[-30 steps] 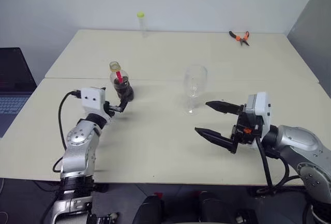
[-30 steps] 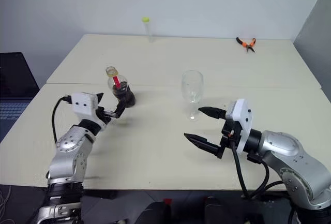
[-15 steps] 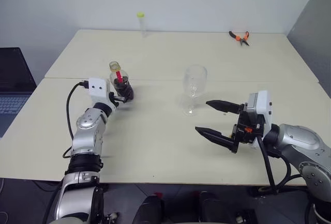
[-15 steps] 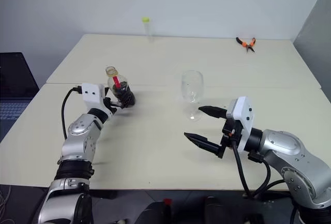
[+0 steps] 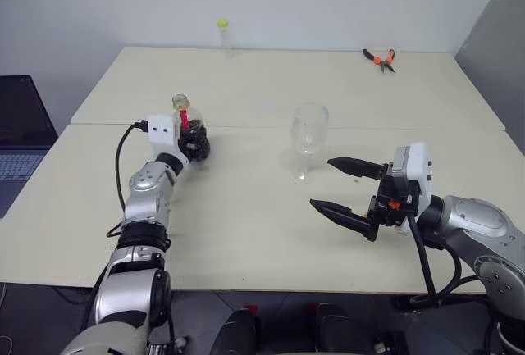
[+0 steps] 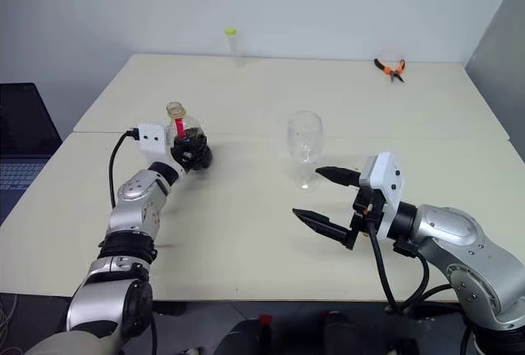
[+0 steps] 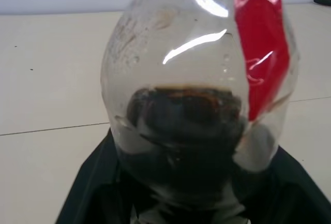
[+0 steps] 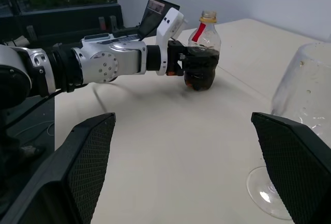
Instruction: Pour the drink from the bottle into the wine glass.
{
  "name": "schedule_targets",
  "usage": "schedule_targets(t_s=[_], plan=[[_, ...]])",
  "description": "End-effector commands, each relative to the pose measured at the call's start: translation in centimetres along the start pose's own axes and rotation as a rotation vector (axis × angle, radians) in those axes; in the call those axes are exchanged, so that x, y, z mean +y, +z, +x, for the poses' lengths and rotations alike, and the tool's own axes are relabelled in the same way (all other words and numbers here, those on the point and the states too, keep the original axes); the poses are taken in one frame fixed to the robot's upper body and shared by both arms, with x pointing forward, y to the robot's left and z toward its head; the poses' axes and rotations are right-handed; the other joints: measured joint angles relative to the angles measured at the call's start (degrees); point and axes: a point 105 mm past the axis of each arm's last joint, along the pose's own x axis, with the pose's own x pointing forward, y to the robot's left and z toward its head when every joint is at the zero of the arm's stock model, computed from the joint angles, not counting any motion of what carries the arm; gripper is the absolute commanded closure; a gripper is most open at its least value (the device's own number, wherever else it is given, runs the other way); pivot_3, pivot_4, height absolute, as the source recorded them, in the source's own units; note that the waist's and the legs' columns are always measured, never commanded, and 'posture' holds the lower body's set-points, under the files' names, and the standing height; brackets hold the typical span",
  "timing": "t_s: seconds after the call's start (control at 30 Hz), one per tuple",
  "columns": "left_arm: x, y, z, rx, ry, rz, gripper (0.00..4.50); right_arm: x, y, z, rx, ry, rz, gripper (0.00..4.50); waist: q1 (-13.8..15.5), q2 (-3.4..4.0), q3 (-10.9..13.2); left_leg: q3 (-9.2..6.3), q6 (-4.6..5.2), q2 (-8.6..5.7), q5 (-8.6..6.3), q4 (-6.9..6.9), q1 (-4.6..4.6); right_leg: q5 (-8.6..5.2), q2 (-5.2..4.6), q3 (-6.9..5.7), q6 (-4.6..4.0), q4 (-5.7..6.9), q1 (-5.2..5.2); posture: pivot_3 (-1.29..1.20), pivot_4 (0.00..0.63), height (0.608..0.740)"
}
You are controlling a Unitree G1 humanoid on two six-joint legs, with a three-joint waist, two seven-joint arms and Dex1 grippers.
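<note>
Bottle (image 5: 190, 135) is standing upright on the tabletop (image 5: 246, 224), left of centre, with the drink (image 7: 183, 125) sitting dark in its bulbous base and the neck looking uncapped at the rim. Left gripper (image 6: 190, 152) is wrapping its black fingers around that base from the near-left side; in the left wrist view both fingers (image 7: 90, 193) are flanking the plastic low down, so I'm reading this as holding the bottle, grip low to leave the neck free for tipping. Bottle foot is resting on the tabletop, not lifted yet. Wine glass (image 5: 308, 140) is standing upright and empty to the right of the bottle, well apart from it, so there's a clear lane for carrying the bottle across. Right gripper (image 5: 343, 193) is hovering just near-right of the glass, jaws spread wide, holding nothing, apart from the stem; probably waiting there to steady the glass during the pour. Pliers (image 5: 380, 58) and a thin tube (image 5: 223, 37) are sitting at the far edge, out of the way. Next step as I judge it: lift, carry right, tilt over the bowl.
</note>
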Motion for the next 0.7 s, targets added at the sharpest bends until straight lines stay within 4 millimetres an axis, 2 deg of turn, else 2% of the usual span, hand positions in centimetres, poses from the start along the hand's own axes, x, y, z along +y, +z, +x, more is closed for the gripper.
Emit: schedule_targets(t_s=[0.03,0.17,0.27,0.4,0.7], plan=[[-0.3,2.4,0.5,-0.095,-0.022,-0.017,2.84,0.0,1.1,0.0,-0.033,-0.008,-0.053,0.0,0.0,0.0,0.0,0.0,0.0,0.0,0.0,0.01,0.0,0.0,0.0,0.0,0.0,0.0,0.0,0.0,0.15,0.74],[-0.5,3.9,0.5,-0.15,-0.052,-0.031,3.23,-0.2,1.3,0.0,-0.047,-0.018,-0.055,0.0,0.0,-0.03,0.0,-0.01,-0.01,0.0,0.0,0.01,-0.02,0.0,0.0,-0.01,0.0,0.0,-0.01,0.0,0.15,0.74],[-0.6,4.7,0.5,-0.17,-0.059,-0.032,3.31,-0.3,1.5,0.1,-0.054,-0.025,-0.058,0.0,-0.1,-0.07,0.0,-0.01,-0.02,0.01,0.01,0.01,-0.02,0.0,0.0,0.0,0.0,0.0,-0.03,0.0,0.15,0.74],[-4.8,7.9,0.8,-0.229,-0.259,0.132,3.37,-1.0,2.1,0.1,-0.089,-0.099,-0.09,0.0,0.0,-0.17,0.1,-0.03,-0.1,0.02,0.06,0.02,-0.08,0.0,-0.01,-0.01,0.0,0.0,-0.06,0.0,0.15,0.74],[-10.3,11.2,2.1,-0.282,-0.485,0.354,3.47,-2.2,2.4,0.1,-0.152,-0.241,-0.162,0.0,0.4,-0.2,0.1,0.02,-0.2,-0.03,0.11,0.03,-0.1,0.0,0.08,0.0,0.01,0.01,-0.07,0.0,0.15,0.74]])
